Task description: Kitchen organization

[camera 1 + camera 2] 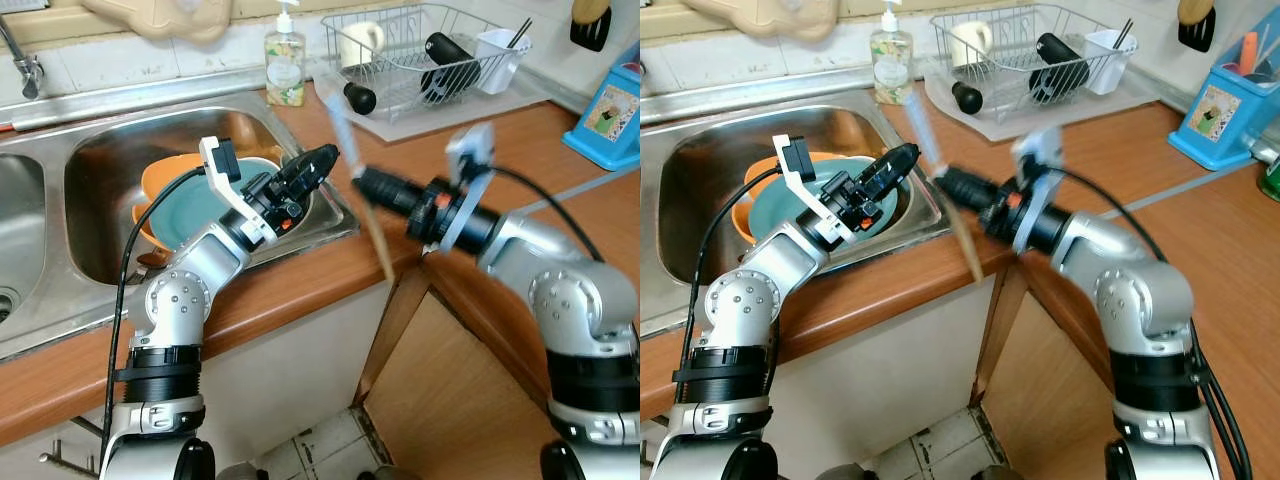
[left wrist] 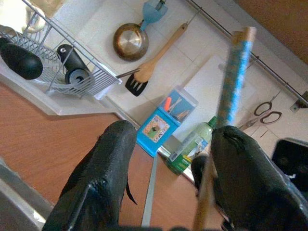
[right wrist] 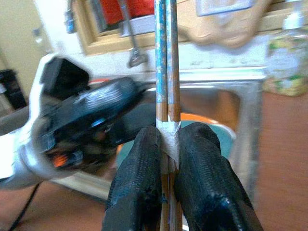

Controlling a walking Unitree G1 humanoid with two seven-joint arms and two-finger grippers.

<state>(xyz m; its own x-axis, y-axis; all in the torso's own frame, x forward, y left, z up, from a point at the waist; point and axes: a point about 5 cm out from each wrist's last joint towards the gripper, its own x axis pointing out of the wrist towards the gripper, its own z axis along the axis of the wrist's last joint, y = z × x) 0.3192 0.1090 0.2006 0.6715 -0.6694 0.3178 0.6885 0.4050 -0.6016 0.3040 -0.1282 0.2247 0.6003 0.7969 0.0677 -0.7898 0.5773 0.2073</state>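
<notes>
— near the middle of the frame, what does the right gripper (image 3: 166,159) hold?
— chopsticks (image 3: 166,72), its fingers clamped on them, above the table (image 1: 300,280) edge.
— and the left gripper (image 1: 318,160)?
— fingers apart, empty, over the sink (image 1: 120,150).

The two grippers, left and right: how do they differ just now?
The right gripper has its fingers shut on a pair of chopsticks taped together; the left gripper has its fingers spread apart and holds nothing. The right gripper reaches over the wooden counter's edge, the left gripper hovers at the sink's right rim above the stacked bowls. Both have two black fingers on a silver arm.
</notes>
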